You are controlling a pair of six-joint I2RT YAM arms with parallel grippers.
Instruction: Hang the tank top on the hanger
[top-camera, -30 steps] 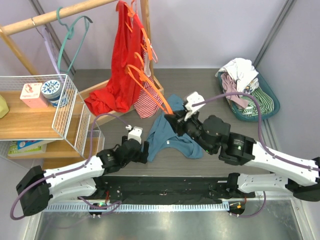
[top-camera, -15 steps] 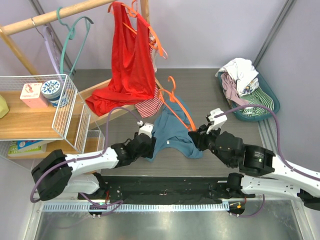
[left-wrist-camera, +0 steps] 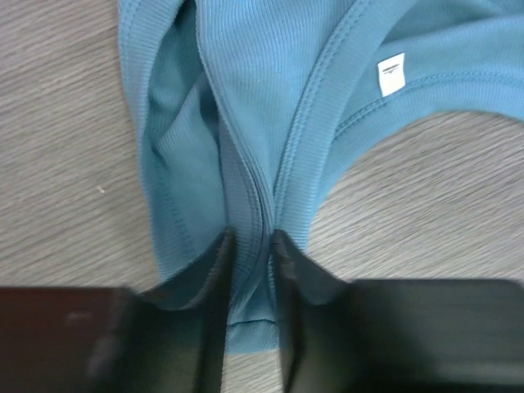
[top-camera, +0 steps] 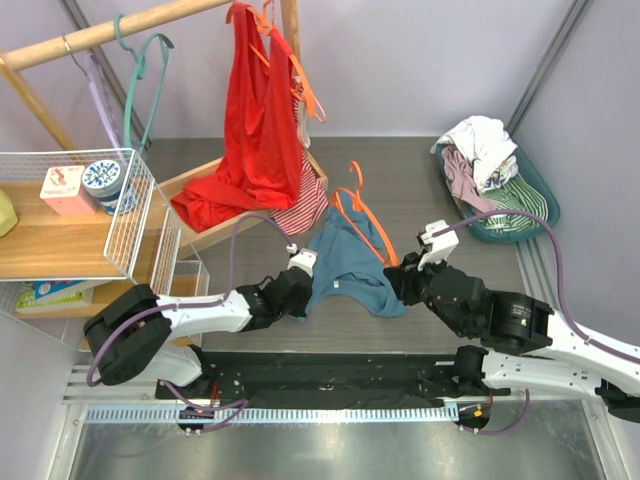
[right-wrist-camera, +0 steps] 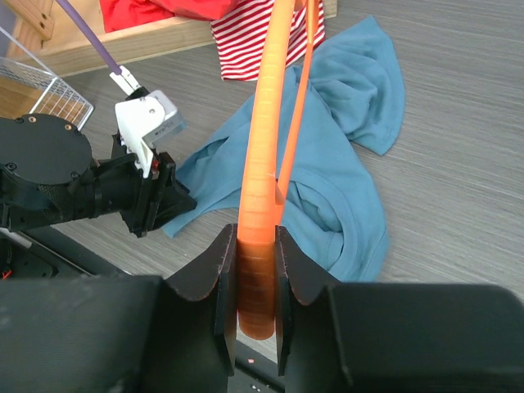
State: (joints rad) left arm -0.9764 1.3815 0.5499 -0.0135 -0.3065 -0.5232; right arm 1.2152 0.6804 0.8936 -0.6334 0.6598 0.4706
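A dusty teal-blue sleeveless tank top lies crumpled on the grey wood-grain bench, between the two arms. The left hand is pinched on a folded strap edge at the top's left side. The right hand is clamped on one end of a thin bright orange plastic hanger, which slants up over the top.

The tank top lies mid-table, in front of the garment rail at far left and well apart from the laundry tub at far right. The left gripper sits at its left edge, a strap fold seemingly pinched between the fingers. The right gripper holds the hanger tilted over its right side.
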